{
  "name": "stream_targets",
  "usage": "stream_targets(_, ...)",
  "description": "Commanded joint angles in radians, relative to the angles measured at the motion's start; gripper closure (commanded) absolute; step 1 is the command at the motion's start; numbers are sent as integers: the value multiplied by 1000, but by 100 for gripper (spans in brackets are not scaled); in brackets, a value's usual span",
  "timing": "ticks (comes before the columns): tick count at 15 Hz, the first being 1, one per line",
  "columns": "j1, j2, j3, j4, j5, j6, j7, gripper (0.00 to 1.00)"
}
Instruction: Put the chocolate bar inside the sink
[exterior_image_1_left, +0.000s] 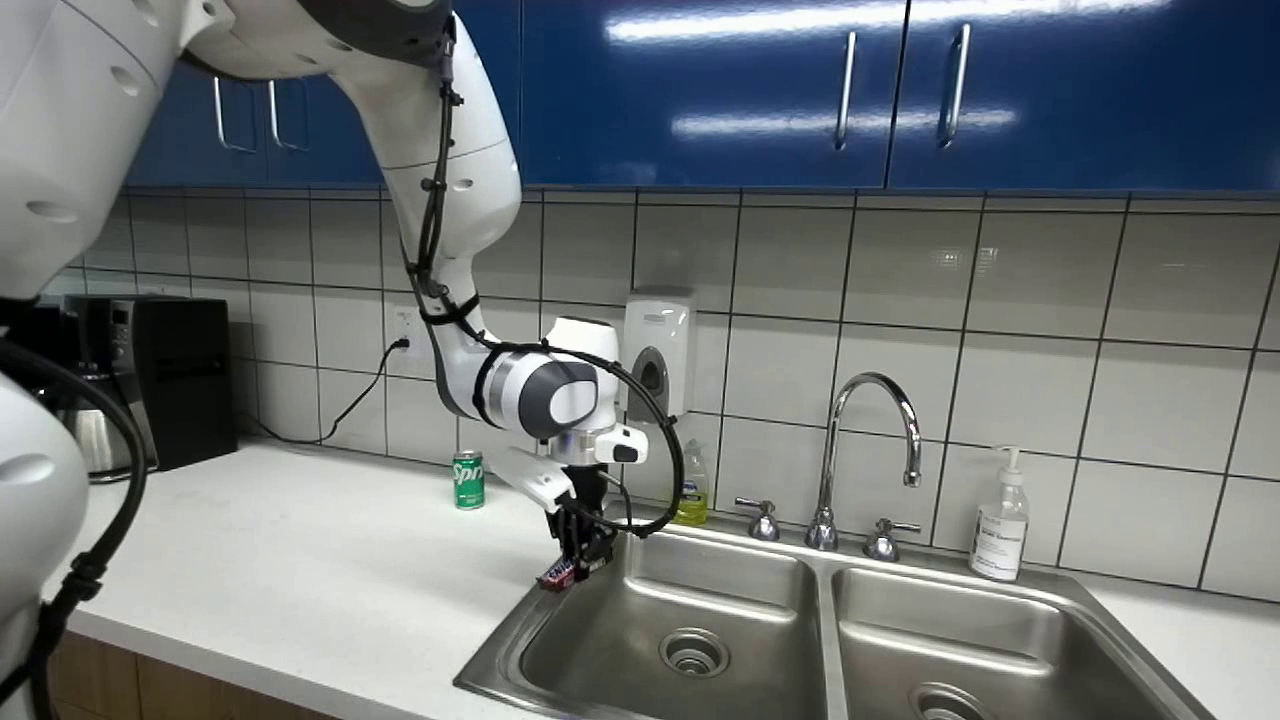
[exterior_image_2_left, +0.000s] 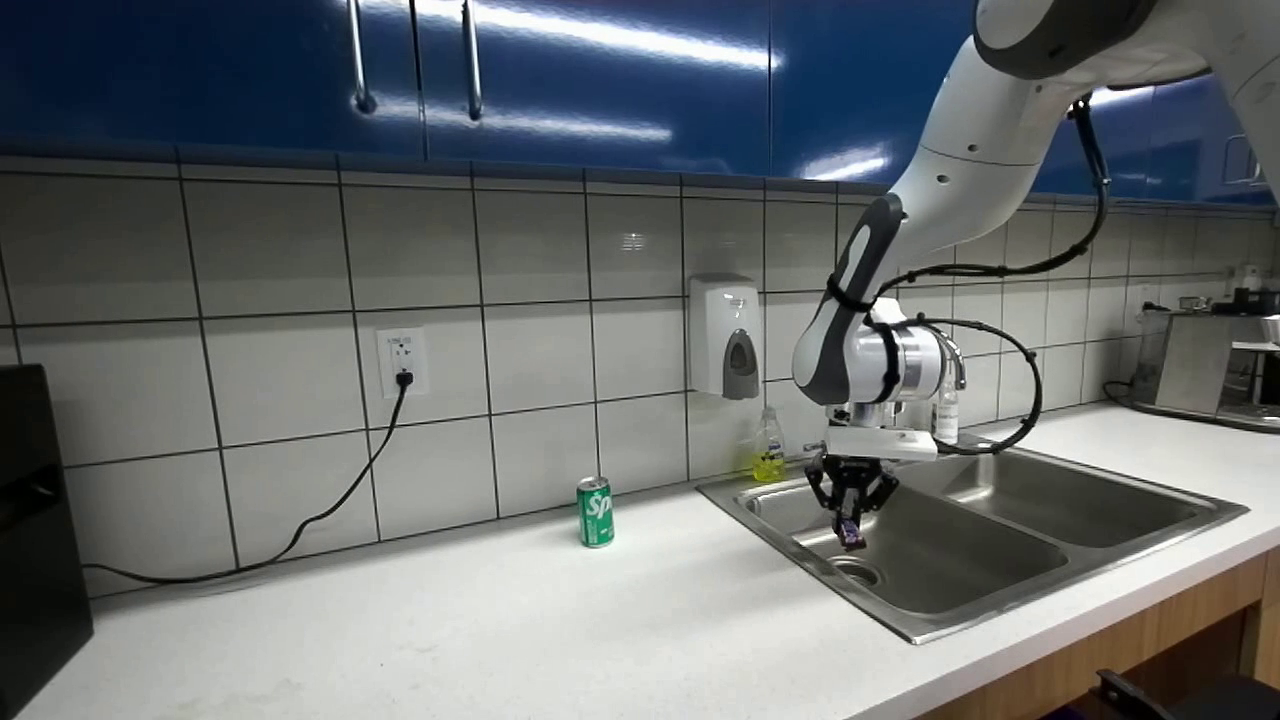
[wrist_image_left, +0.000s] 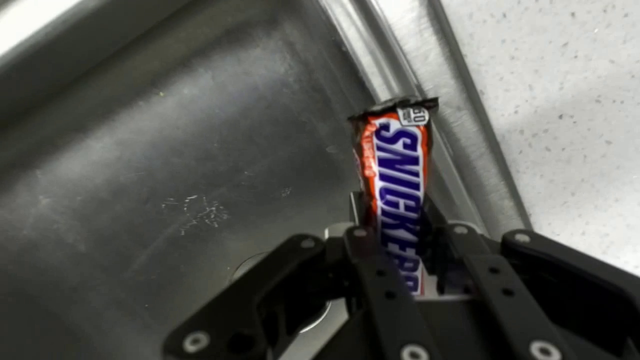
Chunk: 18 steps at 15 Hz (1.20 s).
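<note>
At left in an exterior view, the green can (exterior_image_1_left: 468, 481) stands near the back edge of the counter (exterior_image_1_left: 300, 570), probably in no danger. Next, the pincer (wrist_image_left: 395, 212), narrow, holds the chocolate bar (wrist_image_left: 397, 162) above the left inner edge of the sink (exterior_image_1_left: 490, 672). Released too early, the bar could strike this edge and slide outward.

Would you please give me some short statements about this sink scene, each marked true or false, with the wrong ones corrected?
1. The pincer holds the chocolate bar. True.
2. The green can stands upright on the counter. True.
3. The chocolate bar lies beside the green can. False: it is in the pincer, at the sink.
4. The sink has two basins. True.
5. The green can touches the sink. False: the counter shows between them.
</note>
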Motion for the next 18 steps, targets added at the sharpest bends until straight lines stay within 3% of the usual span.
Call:
stream_targets(1,-46,36,11,19,48,33,-32,94)
stream_targets(10,-88,203,6,157,91,76,2,94)
stream_targets(18,-105,354,-5,338,84,38,12,94)
